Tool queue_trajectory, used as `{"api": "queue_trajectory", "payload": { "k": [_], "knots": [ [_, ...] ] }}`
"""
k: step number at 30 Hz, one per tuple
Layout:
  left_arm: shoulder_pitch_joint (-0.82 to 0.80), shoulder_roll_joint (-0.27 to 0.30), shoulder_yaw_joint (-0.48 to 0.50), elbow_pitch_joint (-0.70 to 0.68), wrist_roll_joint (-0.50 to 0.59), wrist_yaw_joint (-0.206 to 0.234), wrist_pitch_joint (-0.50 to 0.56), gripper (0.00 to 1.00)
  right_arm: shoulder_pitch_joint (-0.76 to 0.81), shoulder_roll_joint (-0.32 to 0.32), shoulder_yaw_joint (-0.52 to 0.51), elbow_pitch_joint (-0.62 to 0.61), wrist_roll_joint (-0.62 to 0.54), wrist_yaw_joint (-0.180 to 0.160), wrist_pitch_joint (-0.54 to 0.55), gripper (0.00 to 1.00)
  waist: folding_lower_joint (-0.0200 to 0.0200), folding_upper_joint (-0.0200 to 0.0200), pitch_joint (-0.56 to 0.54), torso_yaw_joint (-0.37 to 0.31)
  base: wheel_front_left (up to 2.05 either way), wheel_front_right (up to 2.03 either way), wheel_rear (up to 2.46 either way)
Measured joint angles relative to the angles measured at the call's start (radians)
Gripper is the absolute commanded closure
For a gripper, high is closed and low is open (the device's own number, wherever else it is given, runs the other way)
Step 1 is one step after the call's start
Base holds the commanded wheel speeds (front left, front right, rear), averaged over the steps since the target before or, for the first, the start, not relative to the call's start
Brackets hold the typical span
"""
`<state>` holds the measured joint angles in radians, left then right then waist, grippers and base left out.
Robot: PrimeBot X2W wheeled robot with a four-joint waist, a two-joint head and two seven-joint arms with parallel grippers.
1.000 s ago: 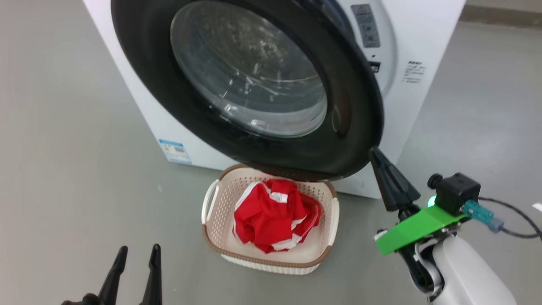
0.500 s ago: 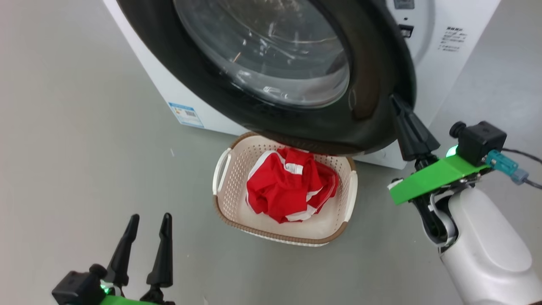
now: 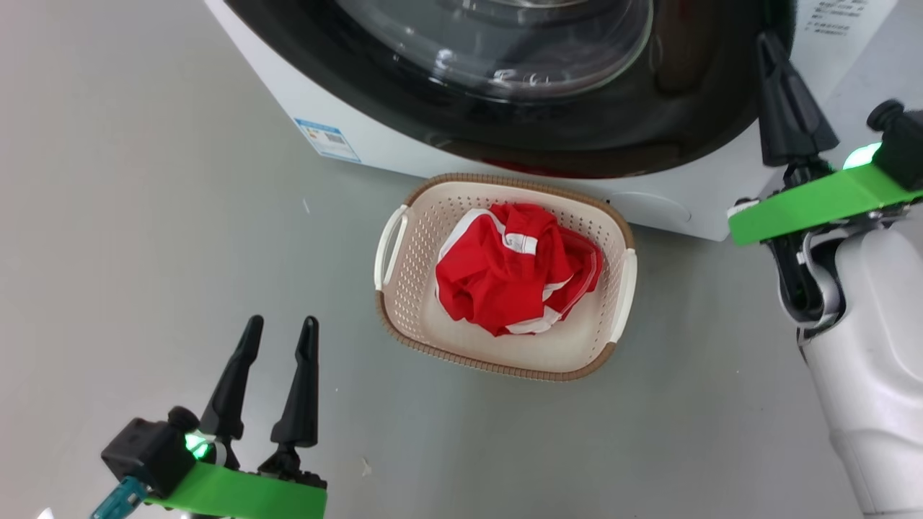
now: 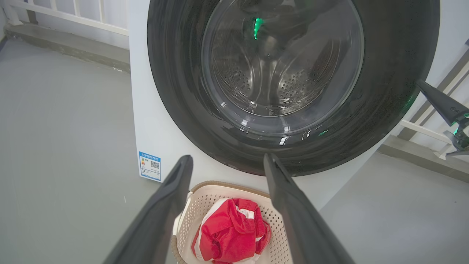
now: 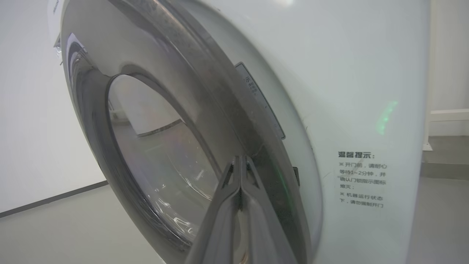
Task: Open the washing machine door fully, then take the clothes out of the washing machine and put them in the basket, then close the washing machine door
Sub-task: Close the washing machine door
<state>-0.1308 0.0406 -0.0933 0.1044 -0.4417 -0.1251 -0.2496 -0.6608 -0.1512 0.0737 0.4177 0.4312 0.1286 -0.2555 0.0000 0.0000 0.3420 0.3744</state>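
Your left gripper (image 3: 282,322): jaws released, empty, low on the left. One basket (image 3: 505,179) at centre, with one red heap of clothes (image 3: 505,285) inside; garment count unclear. One washing machine door (image 3: 577,140) lies just left of your right gripper (image 3: 767,45), jaws clenched on nothing, tips at its rim. The left arm is nearer, so I'd push with that one.

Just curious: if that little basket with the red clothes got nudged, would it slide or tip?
Probably slides: the basket sits flat on smooth floor. Likely light: perforated plastic holding only crumpled soft clothes. Tipping seems unlikely; it looks low and wide.
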Motion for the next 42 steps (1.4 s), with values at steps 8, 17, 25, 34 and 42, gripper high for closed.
{"api": "queue_trajectory", "payload": {
  "k": [8,17,25,34,42],
  "knots": [
    [-0.019,-0.001,-0.013,-0.01,-0.003,0.0,0.0,0.0,-0.066,-0.006,-0.03,-0.007,-0.019,0.007,-0.001,1.0,0.0,0.0,0.049,0.013,0.0,0.0,0.0],
    [-0.039,-0.002,-0.023,-0.011,-0.008,0.0,0.0,0.0,-0.083,-0.006,-0.034,-0.016,-0.035,0.012,-0.004,1.0,0.0,0.0,0.067,0.018,0.0,0.0,0.0],
    [-0.037,-0.002,-0.015,0.007,0.009,0.0,0.0,0.0,-0.027,-0.035,0.04,-0.016,-0.03,0.003,-0.004,0.77,0.0,0.0,0.036,-0.001,0.0,0.0,0.0],
    [-0.029,-0.002,0.018,0.036,0.057,0.0,0.0,0.0,0.134,-0.035,0.1,-0.034,-0.017,0.003,-0.004,0.0,0.0,0.0,-0.008,-0.058,0.0,0.0,0.0],
    [0.008,-0.002,0.051,0.051,0.094,0.0,0.0,0.0,0.237,-0.022,0.097,-0.05,-0.017,0.003,-0.004,0.0,0.0,0.0,-0.048,-0.12,0.0,0.0,0.0]
  ]
}}
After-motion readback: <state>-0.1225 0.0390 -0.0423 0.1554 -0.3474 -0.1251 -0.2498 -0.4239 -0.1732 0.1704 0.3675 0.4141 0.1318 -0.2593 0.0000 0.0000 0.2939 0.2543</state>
